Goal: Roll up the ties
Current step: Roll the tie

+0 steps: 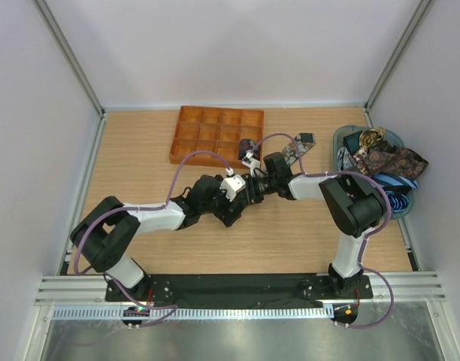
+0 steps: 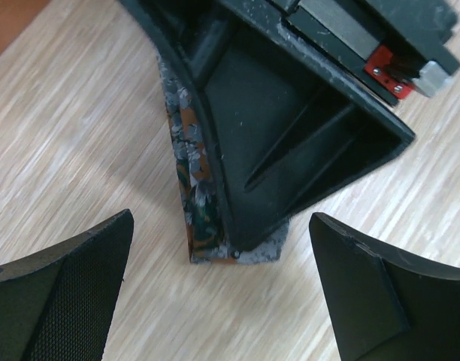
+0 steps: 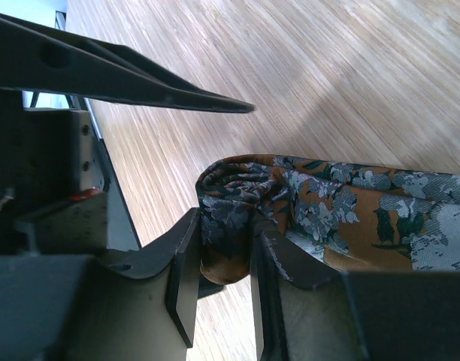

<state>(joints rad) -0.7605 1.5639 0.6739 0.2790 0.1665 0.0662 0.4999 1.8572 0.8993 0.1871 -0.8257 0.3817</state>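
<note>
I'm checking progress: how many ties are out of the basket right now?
1: a paisley tie pinched in the right hand, near the orange tray. Other ties lie heaped in the basket at the right edge, overlapping, so some may be hidden.

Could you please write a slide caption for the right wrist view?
Right gripper pinching the bunched end of a paisley tie, wooden table behind.

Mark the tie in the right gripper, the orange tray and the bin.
tie (image 3: 328,207): right wrist view, on the flat patterned stretch right of the pinched fold.
tray (image 1: 176,139): top external view, on its left rim.
bin (image 1: 337,148): top external view, on its left rim.
</note>
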